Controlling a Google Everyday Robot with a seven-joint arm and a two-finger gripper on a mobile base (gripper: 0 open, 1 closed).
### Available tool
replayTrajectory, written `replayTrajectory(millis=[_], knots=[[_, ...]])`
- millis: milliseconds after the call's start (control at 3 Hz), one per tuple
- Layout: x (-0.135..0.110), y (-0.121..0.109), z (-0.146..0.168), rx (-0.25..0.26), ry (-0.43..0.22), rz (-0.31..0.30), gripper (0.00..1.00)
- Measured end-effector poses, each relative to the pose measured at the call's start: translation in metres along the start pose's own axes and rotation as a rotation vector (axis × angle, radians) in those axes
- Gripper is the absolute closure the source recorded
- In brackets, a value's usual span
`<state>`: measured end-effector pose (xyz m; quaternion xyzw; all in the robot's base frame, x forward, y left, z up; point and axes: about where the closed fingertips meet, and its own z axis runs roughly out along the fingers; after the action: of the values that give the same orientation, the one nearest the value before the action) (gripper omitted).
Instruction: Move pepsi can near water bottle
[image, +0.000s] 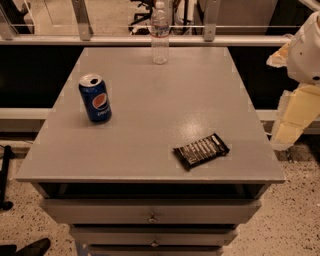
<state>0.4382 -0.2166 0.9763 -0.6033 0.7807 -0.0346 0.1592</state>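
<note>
The pepsi can (95, 98) is a blue can with a round red-white-blue logo and a silver top. It stands upright on the left part of the grey table top (160, 115). The water bottle (160, 34) is clear with a white cap and a pale label. It stands upright at the far edge of the table, near the middle. My gripper (294, 116) hangs off the right side of the table, beyond its edge, far from both the can and the bottle. It holds nothing that I can see.
A flat dark snack wrapper (201, 150) lies near the front right of the table top. Drawers (152, 216) sit below the front edge. A railing (150, 40) runs behind the table. The white arm housing (307, 50) is at the upper right.
</note>
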Motion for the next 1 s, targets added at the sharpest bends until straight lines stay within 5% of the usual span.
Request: replayTrajectory(millis=[333, 667, 1000], knots=[[-0.001, 0.0, 0.0, -0.001, -0.003, 0.0, 0.0], [-0.047, -0.008, 0.025, -0.048, -0.169, 0.005, 0.0], [-0.126, -0.021, 0.061, -0.141, -0.422, 0.025, 0.0]])
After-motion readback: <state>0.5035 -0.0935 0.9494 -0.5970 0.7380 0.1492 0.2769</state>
